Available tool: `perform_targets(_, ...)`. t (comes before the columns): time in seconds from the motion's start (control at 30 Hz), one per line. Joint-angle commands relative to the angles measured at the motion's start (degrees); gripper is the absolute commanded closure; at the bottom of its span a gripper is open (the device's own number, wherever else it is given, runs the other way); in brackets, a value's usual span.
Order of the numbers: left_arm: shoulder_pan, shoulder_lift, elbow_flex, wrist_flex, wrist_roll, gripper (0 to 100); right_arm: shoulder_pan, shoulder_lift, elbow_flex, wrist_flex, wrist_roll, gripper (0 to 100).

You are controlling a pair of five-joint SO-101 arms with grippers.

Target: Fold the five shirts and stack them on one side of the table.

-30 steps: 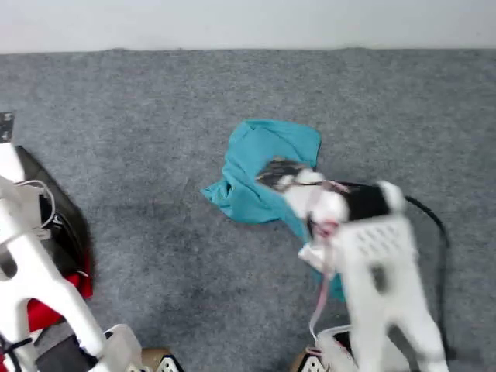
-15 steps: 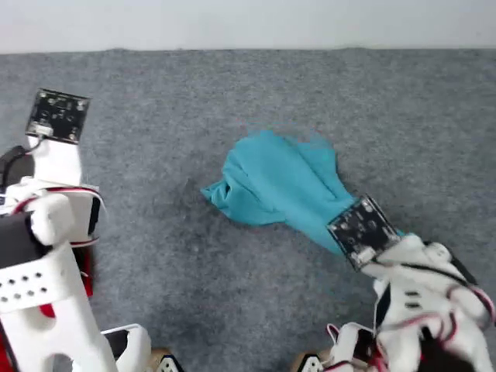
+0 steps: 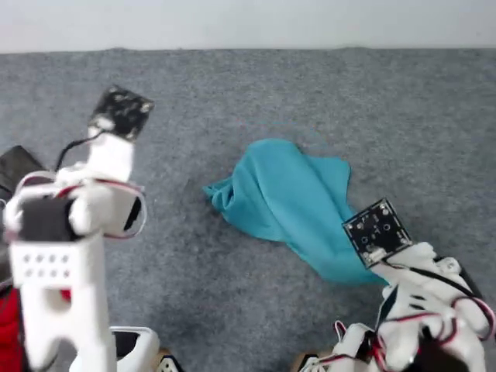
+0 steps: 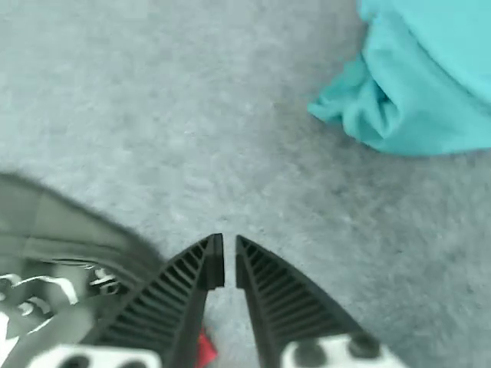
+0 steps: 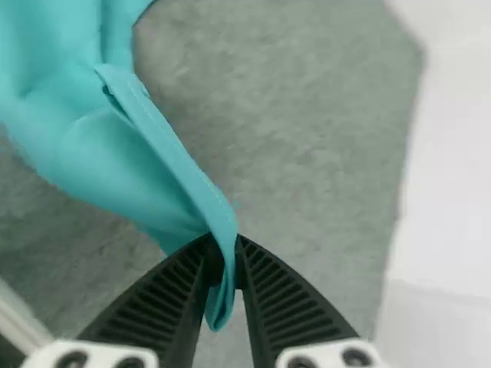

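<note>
One shirt lies out on the grey felt table cover [image 3: 232, 93]: a crumpled teal fabric shirt [image 3: 287, 201]. In the high view it sits just off centre toward 4 o'clock, with the bunched end at its own 9 o'clock and a long tail running to 5 o'clock. Not folded, not flat.

Right gripper [image 5: 222, 257]: clenched on the teal hem, with cloth pinched between the jaws and a short end hanging out below them. The rest of the shirt fans away across the cover.

Left gripper [image 4: 229, 261]: jaws pressed nearly together with only a sliver of gap and nothing in them. It hovers over bare cover, well apart from the shirt's bunched end.

Black fabric [image 3: 17, 164] and red fabric [image 3: 6, 333] show at the 9 o'clock and 8 o'clock edge of the high view. The left wrist view shows them right beside that gripper, black with some white print.

My read on progress:
- The 9 o'clock side looks like the stack. At least two pieces are there, but I can't count more or judge the fold quality.
- Teal looks like the one in work, at the spread-out stage: one hem held, the other end loose.
- Left for teal: flatten, fold, move it to the 9 o'clock pile.
- Can't account for all five from here.
</note>
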Motion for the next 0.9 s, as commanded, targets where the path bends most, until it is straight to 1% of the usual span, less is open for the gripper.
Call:
perform_targets(0.0,3.2,8.6,-1.5,-1.1,-0.1,92,-1.3,-0.1,4.8,2.1,0.6,98.8)
perform_targets(0.07,5.0,13.5,-3.7,-1.0,-0.1,91,-1.2,-0.1,7.4,2.2,0.4,98.8)
perform_targets(0.27,11.5,27.5,-14.2,-1.3,-0.4,90,-1.2,-0.1,12.4,2.2,-4.3,98.8)
perform_targets(0.4,15.6,38.6,-22.3,-1.3,-0.1,83,-1.2,-0.1,14.7,2.2,-6.1,98.8)
perform_targets(0.5,17.1,47.2,-30.8,-1.2,0.0,80,-1.2,-0.1,16.2,2.2,-6.3,98.8)
perform_targets(0.6,18.3,55.0,-40.7,-0.6,0.0,80,-1.2,-0.1,16.9,2.1,-6.3,98.8)
perform_targets(0.73,20.8,64.4,-53.7,1.6,0.0,78,-1.2,-0.1,17.2,2.1,-6.3,98.8)
perform_targets(0.87,23.5,72.4,-63.4,1.9,0.0,77,-1.2,-0.1,17.2,2.1,-6.3,98.8)
